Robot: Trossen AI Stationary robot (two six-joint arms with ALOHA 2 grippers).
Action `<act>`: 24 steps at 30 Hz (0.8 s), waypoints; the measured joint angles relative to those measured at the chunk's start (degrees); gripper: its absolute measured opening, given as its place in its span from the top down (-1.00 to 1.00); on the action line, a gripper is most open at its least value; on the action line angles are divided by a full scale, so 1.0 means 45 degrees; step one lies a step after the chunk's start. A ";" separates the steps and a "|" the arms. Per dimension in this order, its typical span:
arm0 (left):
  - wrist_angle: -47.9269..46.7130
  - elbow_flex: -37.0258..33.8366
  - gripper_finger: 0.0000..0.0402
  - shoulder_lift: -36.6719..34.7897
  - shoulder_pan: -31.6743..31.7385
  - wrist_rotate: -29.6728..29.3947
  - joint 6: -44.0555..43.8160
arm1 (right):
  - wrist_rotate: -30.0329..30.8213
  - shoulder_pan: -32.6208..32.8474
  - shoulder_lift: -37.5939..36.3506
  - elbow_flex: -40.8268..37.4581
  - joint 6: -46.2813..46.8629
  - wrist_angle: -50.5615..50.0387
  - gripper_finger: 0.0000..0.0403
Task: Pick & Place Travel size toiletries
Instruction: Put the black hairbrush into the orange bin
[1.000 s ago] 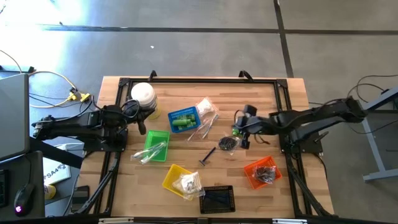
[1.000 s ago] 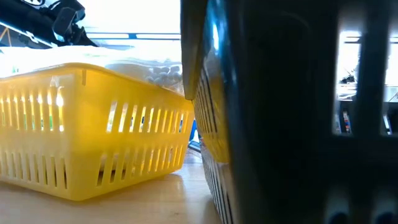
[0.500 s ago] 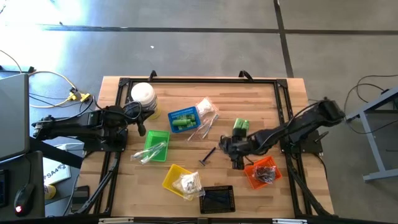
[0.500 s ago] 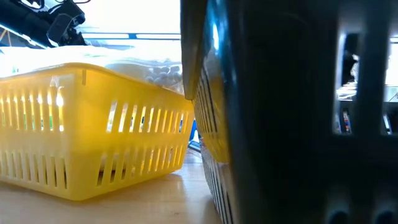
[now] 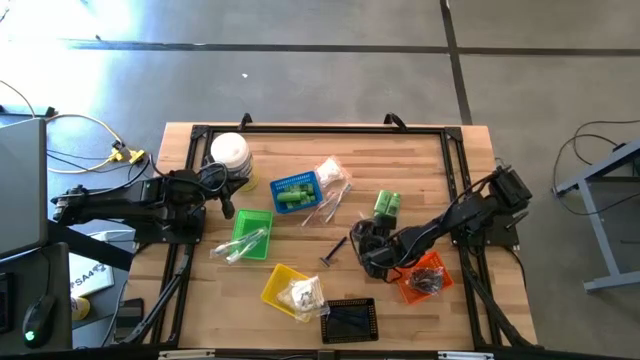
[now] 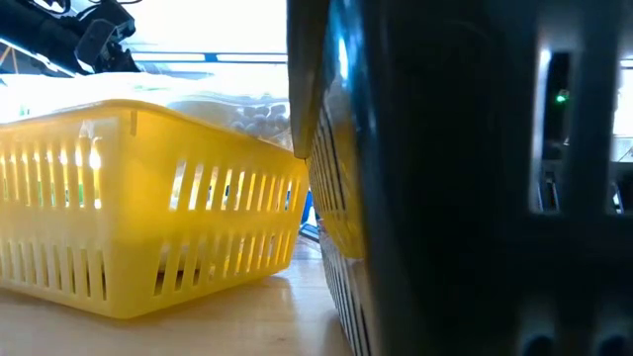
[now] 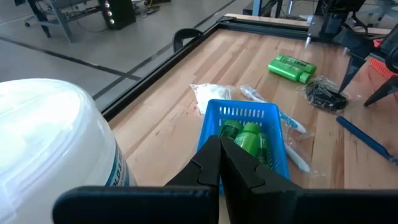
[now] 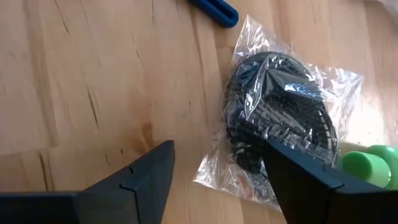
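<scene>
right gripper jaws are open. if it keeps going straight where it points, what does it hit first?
Most likely the clear bag holding a dark mesh piece, lying directly ahead of the right gripper, slightly toward one finger. Bare table surrounds it; depth is unclear.

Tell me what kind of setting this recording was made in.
Most likely a robotics lab or workshop: a light wooden table with a black metal frame stands on a bare grey concrete floor, loose yellow and white cables trail beside it, and metal equipment stands show beyond the table.
</scene>
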 joint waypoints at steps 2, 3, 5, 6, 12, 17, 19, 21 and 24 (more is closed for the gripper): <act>-0.0005 0.0000 1.00 -0.0005 0.0005 0.0000 0.0000 | 0.0008 -0.0076 0.0054 0.0009 -0.0014 -0.0017 -0.19; -0.0009 0.0000 1.00 -0.0001 0.0001 0.0004 0.0000 | 0.0040 -0.0111 0.0054 0.0012 -0.0069 -0.0043 -0.18; -0.0011 0.0000 1.00 0.0000 0.0005 0.0000 0.0007 | 0.0218 -0.0163 0.0069 0.0012 -0.0274 -0.0051 -0.18; -0.0012 0.0000 1.00 0.0000 0.0005 0.0000 0.0017 | 0.0258 -0.0201 0.0078 0.0007 -0.0301 -0.0051 -0.16; -0.0086 0.0000 1.00 0.0000 0.0005 0.0000 0.0039 | 0.0679 -0.0257 0.0127 -0.0028 -0.0481 0.0000 0.19; -0.0097 0.0000 1.00 0.0000 0.0002 -0.0004 0.0041 | 0.0881 -0.0288 0.0151 -0.0063 -0.0584 -0.0006 0.64; -0.0106 0.0000 1.00 0.0000 0.0005 -0.0005 0.0040 | 0.0883 -0.0289 0.0151 -0.0066 -0.0599 0.0003 0.82; -0.0112 0.0000 1.00 0.0000 0.0005 -0.0005 0.0031 | 0.0892 -0.0293 0.0151 -0.0066 -0.0708 0.0020 0.94; -0.0112 0.0000 1.00 0.0000 0.0005 -0.0005 0.0015 | 0.0887 -0.0257 0.0042 -0.0066 -0.0965 0.0029 0.97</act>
